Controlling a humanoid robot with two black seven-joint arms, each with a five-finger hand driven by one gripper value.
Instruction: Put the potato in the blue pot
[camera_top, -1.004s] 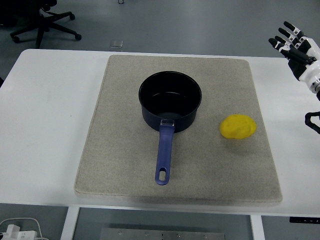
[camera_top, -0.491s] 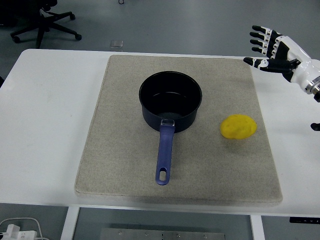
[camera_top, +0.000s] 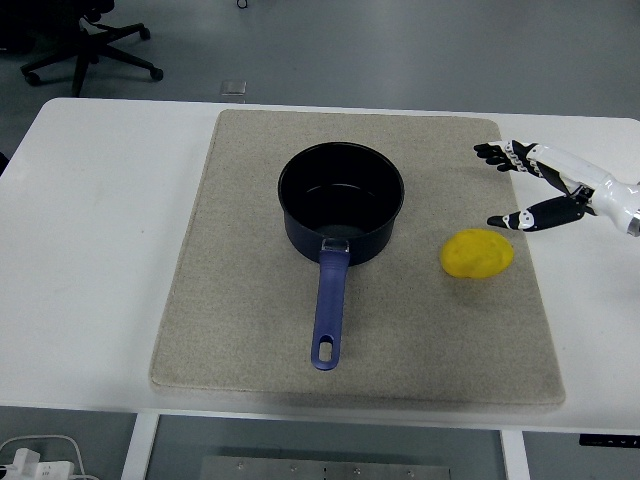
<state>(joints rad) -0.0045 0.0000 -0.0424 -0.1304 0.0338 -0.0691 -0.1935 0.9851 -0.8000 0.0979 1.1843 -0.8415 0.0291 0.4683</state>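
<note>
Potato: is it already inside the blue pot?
No, the potato lies on the beige mat to the right of the blue pot, with the open right hand just above it.

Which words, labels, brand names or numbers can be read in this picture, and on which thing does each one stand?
None can be read.
The blue pot, its handle, the potato and the grey mat show no print.
The right hand shows no lettering.
The small dark strip at the table's edge, bottom right, is too small to tell whether it bears print.
</note>
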